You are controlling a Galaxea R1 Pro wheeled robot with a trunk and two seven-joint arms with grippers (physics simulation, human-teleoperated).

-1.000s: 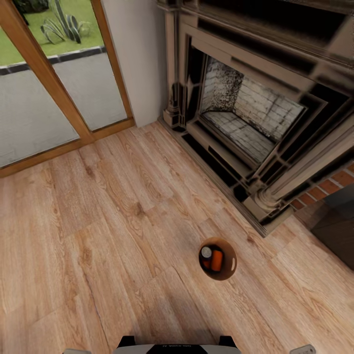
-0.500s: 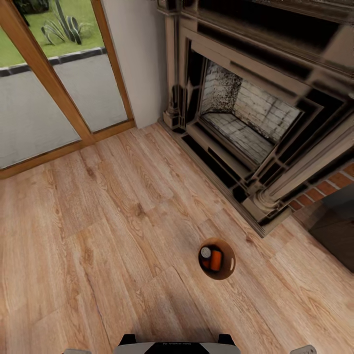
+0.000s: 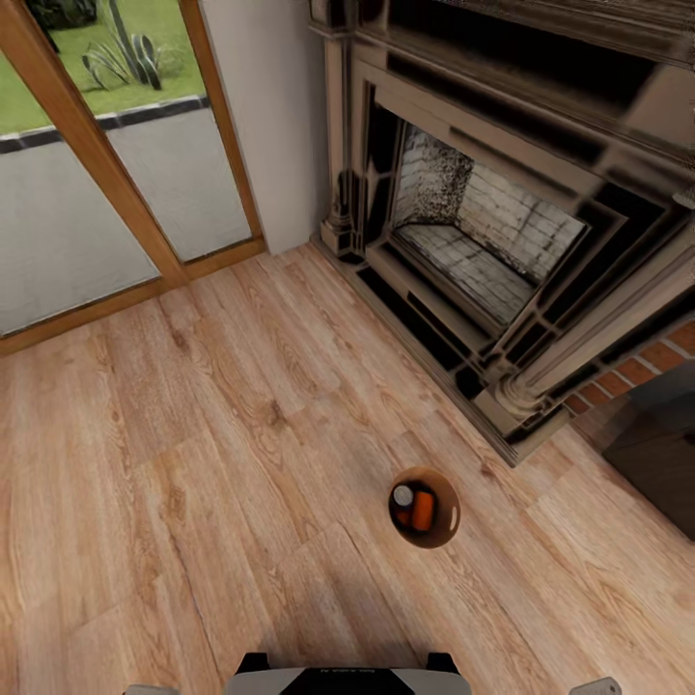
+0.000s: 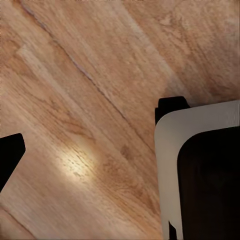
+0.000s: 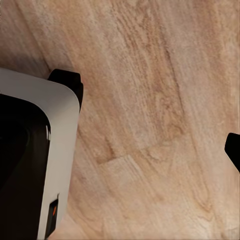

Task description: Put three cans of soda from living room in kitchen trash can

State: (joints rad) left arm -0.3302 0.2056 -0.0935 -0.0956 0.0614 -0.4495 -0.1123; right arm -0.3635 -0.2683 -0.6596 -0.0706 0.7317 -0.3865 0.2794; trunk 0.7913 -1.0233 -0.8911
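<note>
The tash can (image 3: 451,514) stands on the wood floor in front of the fireplace, close ahead of my base and slightly right. Its glossy orange-brown inside holds an orange-red can of soda (image 3: 424,511) and, beside it, a can with its silvery top (image 3: 403,497) facing up. A dark blue can cannot be made out. The left wrist view has one black fingertip (image 4: 9,154) of my left gripper (image 4: 117,160) at the picture's edge, over bare floor. One black fingertip (image 5: 234,149) of my right gripper (image 5: 120,150) likewise sits at the edge. Both stand open with nothing between the fingers.
The ornate fireplace (image 3: 483,232) and brick chimney (image 3: 656,362) rise at the right, with a dark cabinet (image 3: 666,454) beyond. A glass door with a wooden frame (image 3: 106,183) fills the far left. My base (image 3: 347,678) shows at the bottom, also as a white-and-black body (image 4: 200,170).
The whole picture has shifted very slightly, so the camera has moved a little. The bin and the cans in it stay as they were.
</note>
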